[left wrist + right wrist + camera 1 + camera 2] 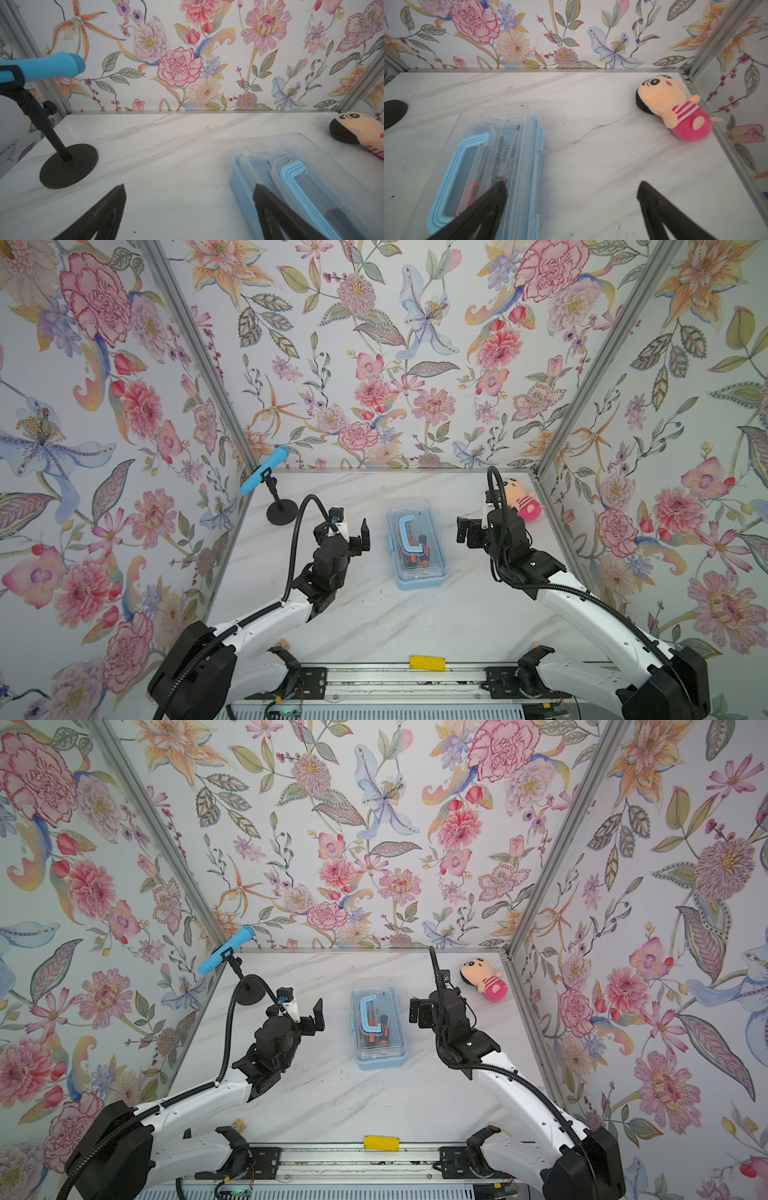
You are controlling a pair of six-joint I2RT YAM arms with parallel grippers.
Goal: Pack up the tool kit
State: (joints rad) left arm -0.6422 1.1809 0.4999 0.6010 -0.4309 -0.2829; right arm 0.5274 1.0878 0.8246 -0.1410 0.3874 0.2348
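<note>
Now my left gripper (189,187) and right gripper (572,184) both gape wide and empty, flanking the lidded tool kit (419,572) without touching it.

On the bench there is one light-blue tool box (422,581), one toy microphone (264,470) and one plush doll (486,981). Inside the box are perhaps two screwdrivers (510,152); the lid blurs them.
</note>
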